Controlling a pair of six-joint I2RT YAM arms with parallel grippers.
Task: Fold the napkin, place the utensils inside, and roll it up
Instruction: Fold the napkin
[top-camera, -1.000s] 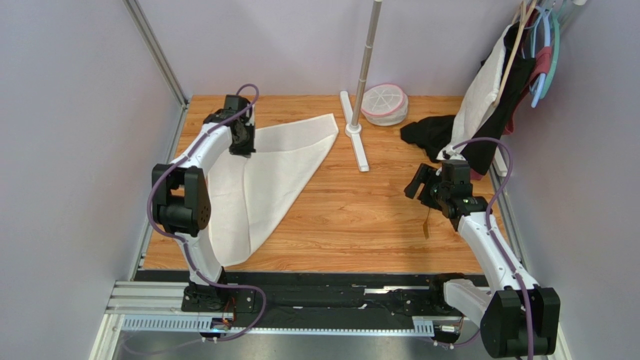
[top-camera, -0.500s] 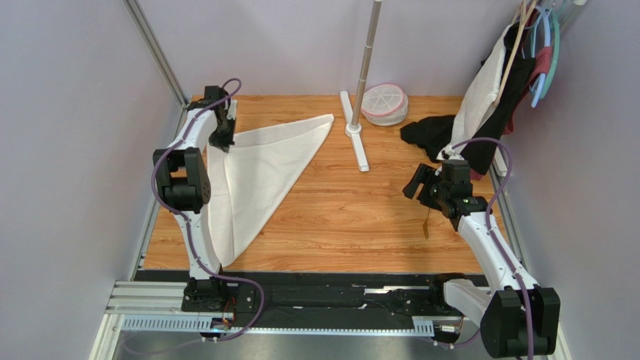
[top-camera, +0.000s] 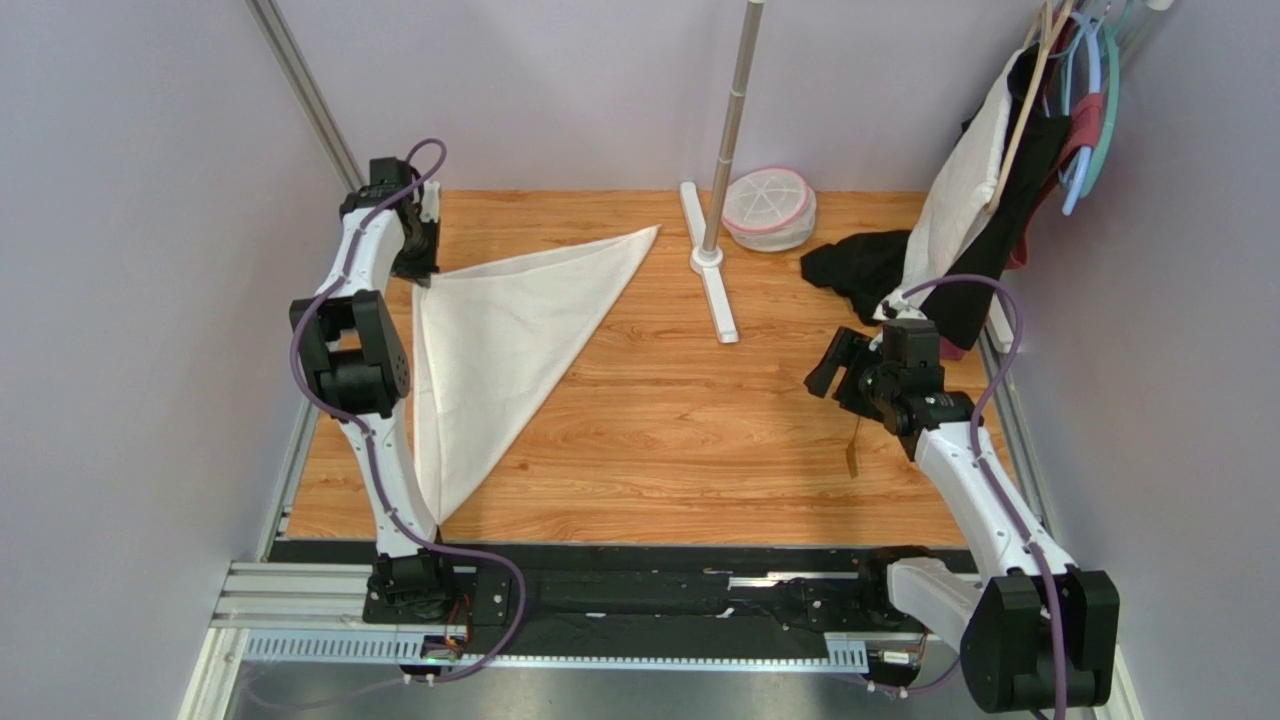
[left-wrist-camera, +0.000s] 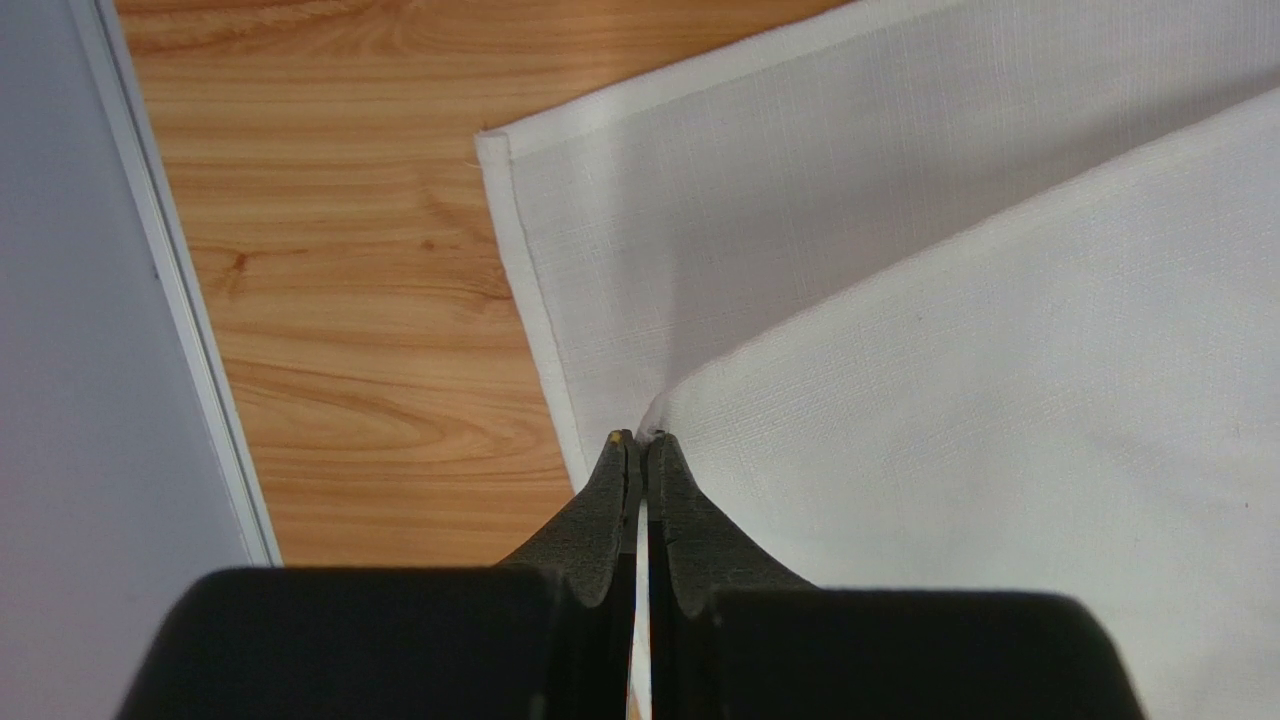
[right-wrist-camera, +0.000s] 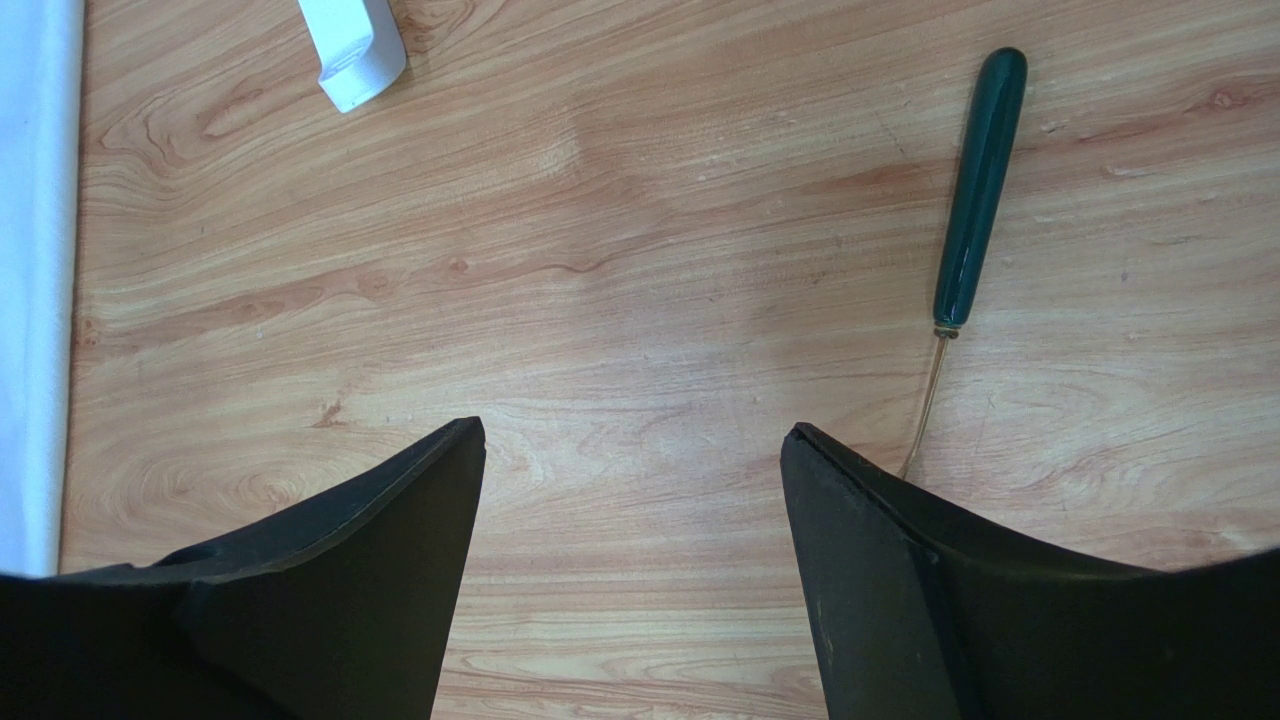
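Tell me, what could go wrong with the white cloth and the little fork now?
1. The left claw pinches only the very corner of the napkin; it might slip out and the fold flop open.
2. That corner sits short of the lower layer's corner, so letting go here could leave a crooked fold.
3. The fork lies flat and thin near the open right claw, which might just push it along the table.

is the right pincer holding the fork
No, the right pincer stands open and empty; the fork lies beside it.
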